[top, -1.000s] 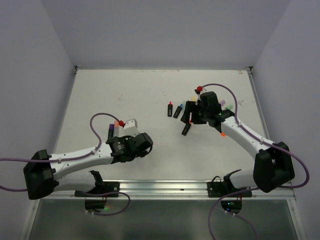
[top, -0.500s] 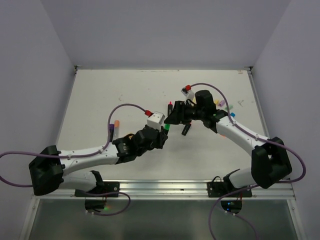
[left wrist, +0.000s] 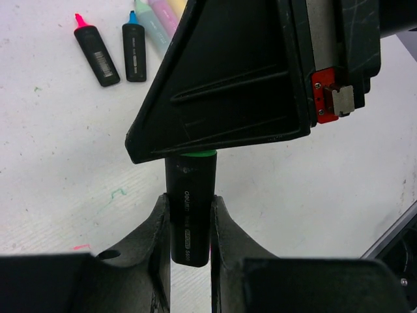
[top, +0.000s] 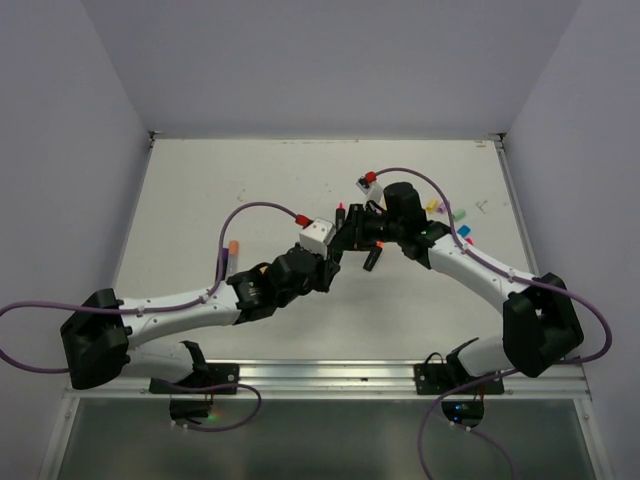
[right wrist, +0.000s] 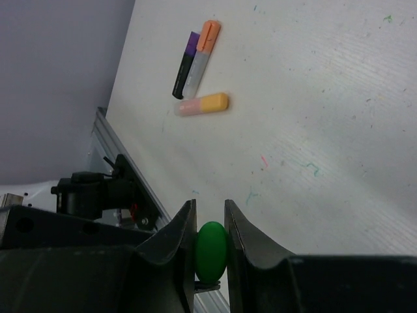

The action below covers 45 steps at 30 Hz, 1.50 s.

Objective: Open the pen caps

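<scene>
Between the fingers of the left gripper, nearest its own camera, a black-barrelled pen is pinched at its lower barrel, the jaws narrowed to just the barrel's width. Right above that grip the pen's green end disappears under the right gripper. In the right wrist view, that gripper's two fingers are drawn in against the green cap, which fills the slim gap between them. The overhead view shows the two grippers meeting tip to tip above the middle of the table, with the pen bridging them.

Farther off on the table, past the left gripper, lie two uncapped black pens, one pink-tipped and one blue-tipped, side by side. Pastel pens lie just beyond them. Towards the left edge, a purple-ended pen and an orange-ended pen lie touching, with a pink-and-yellow pen near them.
</scene>
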Motion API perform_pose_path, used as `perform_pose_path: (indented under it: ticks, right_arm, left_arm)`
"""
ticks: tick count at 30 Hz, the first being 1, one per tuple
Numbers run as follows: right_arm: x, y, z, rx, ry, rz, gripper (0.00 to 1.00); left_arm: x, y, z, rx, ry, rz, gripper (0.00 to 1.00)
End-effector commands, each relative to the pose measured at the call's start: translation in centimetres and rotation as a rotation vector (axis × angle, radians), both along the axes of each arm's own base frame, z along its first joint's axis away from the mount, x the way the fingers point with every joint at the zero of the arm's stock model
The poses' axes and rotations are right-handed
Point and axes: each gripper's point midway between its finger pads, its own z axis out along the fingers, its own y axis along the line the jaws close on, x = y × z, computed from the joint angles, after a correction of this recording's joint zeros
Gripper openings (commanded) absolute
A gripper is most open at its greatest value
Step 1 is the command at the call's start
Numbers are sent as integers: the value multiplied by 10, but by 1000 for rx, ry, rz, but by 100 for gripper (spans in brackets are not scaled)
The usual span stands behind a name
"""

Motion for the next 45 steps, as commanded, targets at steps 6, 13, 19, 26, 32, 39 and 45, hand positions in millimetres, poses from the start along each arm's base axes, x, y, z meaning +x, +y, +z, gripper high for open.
perform_pose_path:
  ticks: [6, 13, 19, 26, 32, 39, 45]
  right_arm:
    - [6, -6, 4, -10, -37, -65, 0]
    - [-2, 9, 21, 128, 12, -32, 0]
    - [-5, 17, 31, 204, 32, 4, 0]
    - [38, -27, 0, -129, -73, -307, 0]
    - [60, -72, -17, -331, -78, -543, 0]
    - [57, -80, -15, -347, -64, -583, 0]
    - [61, -83, -19, -338, -18, -652, 0]
  left_arm:
    - [6, -4, 9, -74, -4, -10, 65]
    - [9, -5, 6, -148, -6, -93, 60]
    - [6, -6, 10, -247, -11, -214, 0]
    - [44, 19, 5, -204, 2, 63, 0]
    - [41, 2, 4, -28, -126, 171, 0]
    - [37, -2, 1, -45, -154, 129, 0]
    - [38, 6, 1, -19, -150, 161, 0]
